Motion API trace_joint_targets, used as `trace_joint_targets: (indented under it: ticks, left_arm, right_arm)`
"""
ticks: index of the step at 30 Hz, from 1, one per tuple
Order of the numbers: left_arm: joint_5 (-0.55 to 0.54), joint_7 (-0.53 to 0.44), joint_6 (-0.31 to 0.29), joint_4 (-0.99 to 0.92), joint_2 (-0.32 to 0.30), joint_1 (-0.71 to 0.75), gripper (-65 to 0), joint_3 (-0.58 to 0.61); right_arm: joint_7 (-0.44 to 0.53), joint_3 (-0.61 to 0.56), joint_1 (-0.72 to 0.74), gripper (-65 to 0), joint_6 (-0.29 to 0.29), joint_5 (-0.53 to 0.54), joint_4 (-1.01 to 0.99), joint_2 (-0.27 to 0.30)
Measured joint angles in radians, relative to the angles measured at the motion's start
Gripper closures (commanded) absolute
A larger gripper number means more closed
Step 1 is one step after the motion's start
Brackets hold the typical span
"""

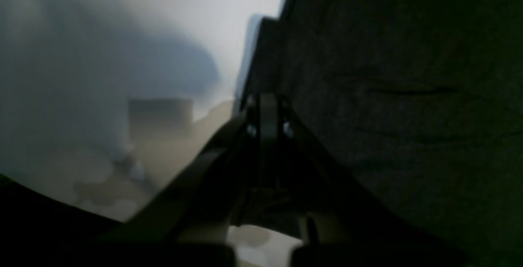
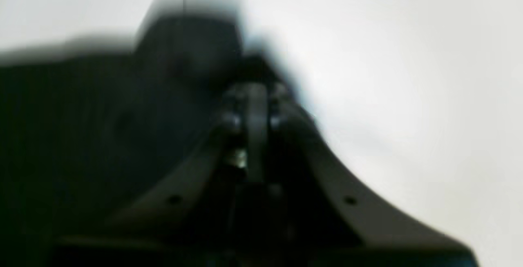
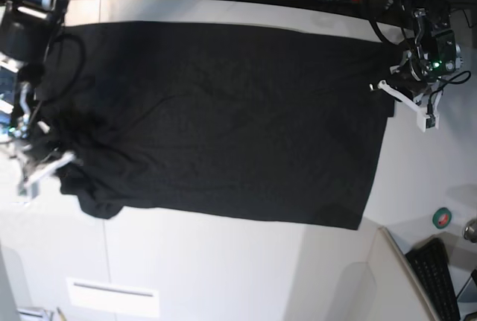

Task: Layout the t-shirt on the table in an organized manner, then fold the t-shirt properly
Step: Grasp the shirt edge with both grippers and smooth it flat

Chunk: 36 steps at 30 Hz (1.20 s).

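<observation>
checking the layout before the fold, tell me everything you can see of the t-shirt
The t-shirt is plain black soft fabric, no print showing, spread wide and mostly flat across the off-white table. One long edge runs along the table's far side. The end by the right hand is bunched and wrinkled, with a rounded lobe sticking out; the end by the left hand lies straighter. Both hands are shut at those ends, each apparently pinching cloth, though the wrist views are too blurred to confirm.

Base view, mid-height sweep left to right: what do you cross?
Right gripper, pinching the bunched edge → black t-shirt spread across the middle → left gripper, shut on the shirt's opposite edge → bare table.
</observation>
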Motion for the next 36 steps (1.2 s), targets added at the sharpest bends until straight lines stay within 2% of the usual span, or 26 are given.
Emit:
trace_joint_targets:
  ticks: [2, 6, 13, 17, 22, 28, 32, 34, 36]
  left_arm:
    - [-0.001, 0.002, 0.000, -0.030, 0.002, -0.007, 0.0, 0.000]
    - [0.010, 0.000, 0.003, -0.089, 0.012, -0.033, 0.0, -0.004]
    - [0.003, -0.010, 0.000, -0.130, 0.008, -0.030, 0.0, -0.006]
    - [0.002, -0.011, 0.000, -0.129, 0.008, -0.023, 0.0, -0.006]
    - [0.003, -0.010, 0.000, -0.129, -0.006, -0.021, 0.0, -0.006]
    - [0.002, -0.005, -0.001, -0.130, -0.045, -0.021, 0.0, -0.016]
    - [0.003, -0.006, 0.000, -0.130, -0.050, -0.032, 0.0, -0.073]
    - [0.003, -0.005, 0.000, -0.129, -0.052, -0.035, 0.0, -0.094]
    - [0.003, -0.002, 0.000, -0.126, -0.060, -0.033, 0.0, -0.098]
  right_arm:
    - [-0.033, -0.004, -0.001, 0.0, 0.016, 0.011, -0.049, -0.014]
    - [-0.029, -0.002, 0.009, 0.0, 0.005, 0.003, -0.142, 0.010]
    - [-0.017, 0.001, -0.050, 0.0, 0.006, 0.028, -0.126, 0.006]
    - [-0.012, -0.007, -0.142, 0.0, 0.014, 0.039, -0.028, -0.012]
    - [-0.041, -0.135, -0.245, 0.0, 0.005, 0.016, 0.126, -0.012]
    - [-0.207, -0.142, -0.283, 0.0, 0.012, 0.005, 0.252, -0.016]
    - [-0.214, -0.138, -0.291, 0.0, 0.010, 0.010, 0.369, -0.016]
    - [-0.215, -0.093, -0.257, 0.0, 0.013, 0.019, 0.396, -0.027]
    - [-0.219, 0.028, -0.177, 0.0, 0.011, 0.058, 0.367, -0.053]
